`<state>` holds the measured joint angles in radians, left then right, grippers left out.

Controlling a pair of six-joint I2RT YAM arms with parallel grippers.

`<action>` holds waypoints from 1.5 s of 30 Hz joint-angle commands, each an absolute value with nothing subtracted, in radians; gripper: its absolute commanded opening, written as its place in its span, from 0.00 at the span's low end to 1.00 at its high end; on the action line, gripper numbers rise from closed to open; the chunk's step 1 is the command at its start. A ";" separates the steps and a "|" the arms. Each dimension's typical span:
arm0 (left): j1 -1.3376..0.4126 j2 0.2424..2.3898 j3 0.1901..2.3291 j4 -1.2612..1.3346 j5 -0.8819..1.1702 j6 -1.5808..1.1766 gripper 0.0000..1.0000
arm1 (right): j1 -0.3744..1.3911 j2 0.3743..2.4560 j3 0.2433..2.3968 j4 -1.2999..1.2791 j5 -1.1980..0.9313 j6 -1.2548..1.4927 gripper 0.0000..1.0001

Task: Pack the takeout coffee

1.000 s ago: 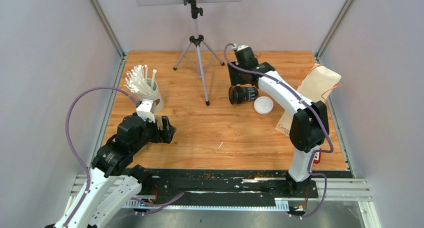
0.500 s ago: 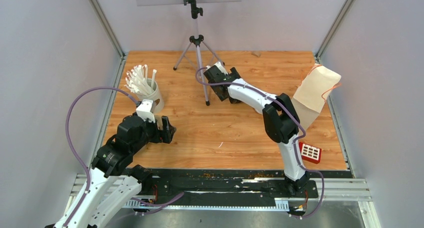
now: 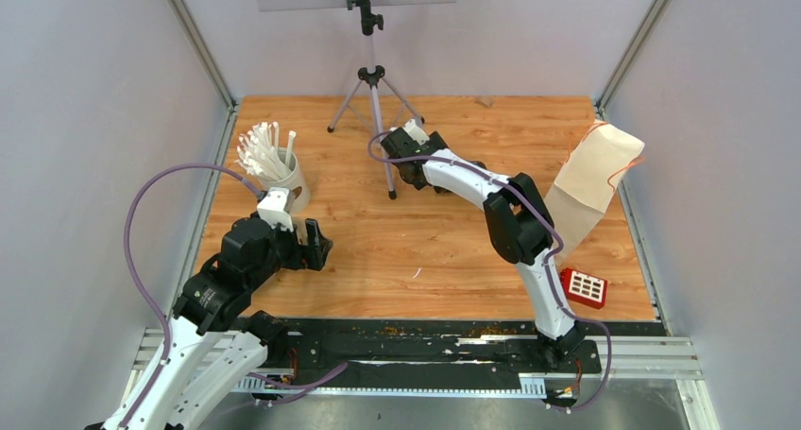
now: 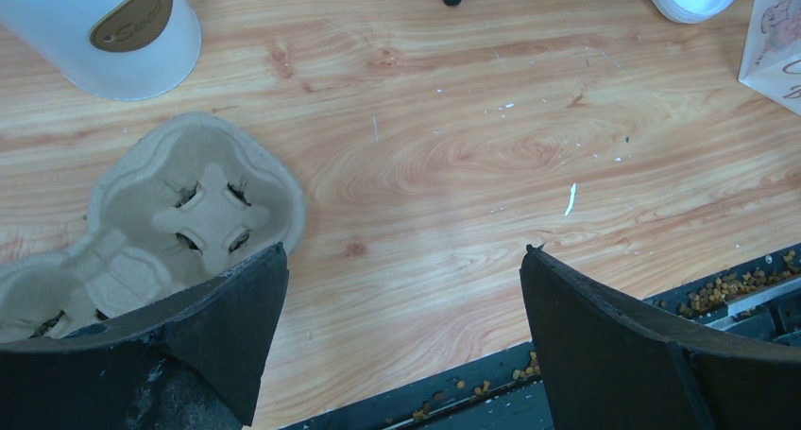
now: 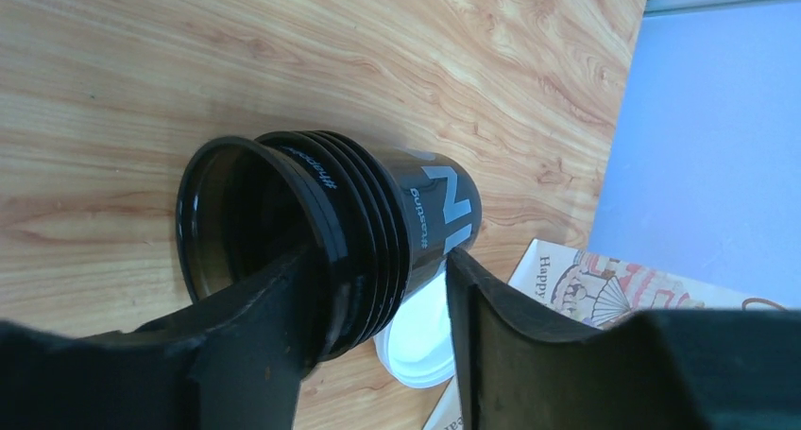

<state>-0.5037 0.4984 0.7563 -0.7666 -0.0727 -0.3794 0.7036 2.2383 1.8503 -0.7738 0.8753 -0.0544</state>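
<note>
Right wrist view: the right claw [image 5: 378, 260] straddles the rim end of a nested stack of black paper cups [image 5: 420, 198], which lies on its side on the worktop [image 5: 142, 90]. One finger crosses the open mouth and the other sits by the body; I cannot tell whether it grips firmly. A white lid [image 5: 416, 350] lies loose just beside the stack, near the printed paper bag [image 5: 586, 279]. The left claw [image 4: 401, 260] hangs wide and empty above the pulp cup carrier [image 4: 189, 203], whose visible wells hold nothing. Packing looks barely begun: the cups need separating, standing upright, lidding and seating in the carrier.
</note>
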 commanded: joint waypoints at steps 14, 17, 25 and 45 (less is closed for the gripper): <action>-0.506 0.499 0.765 -0.752 -0.081 -0.386 1.00 | 0.705 2.167 1.860 -0.759 0.877 -0.057 0.02; -0.506 0.499 0.766 -0.751 -0.081 -0.387 1.00 | 0.703 2.096 1.841 -0.757 0.780 -0.040 0.00; -0.506 0.497 0.766 -0.751 -0.078 -0.387 1.00 | 0.635 1.945 1.771 -0.754 0.334 0.120 0.00; -0.506 0.930 0.939 -0.547 0.019 -0.446 0.83 | 0.560 1.933 1.736 -0.752 0.074 0.172 0.04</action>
<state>-0.5037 0.7612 0.8154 -0.7090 -0.0418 -0.4026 0.5552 1.9644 1.7321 -0.7815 0.1043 0.1642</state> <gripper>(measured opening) 0.872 0.047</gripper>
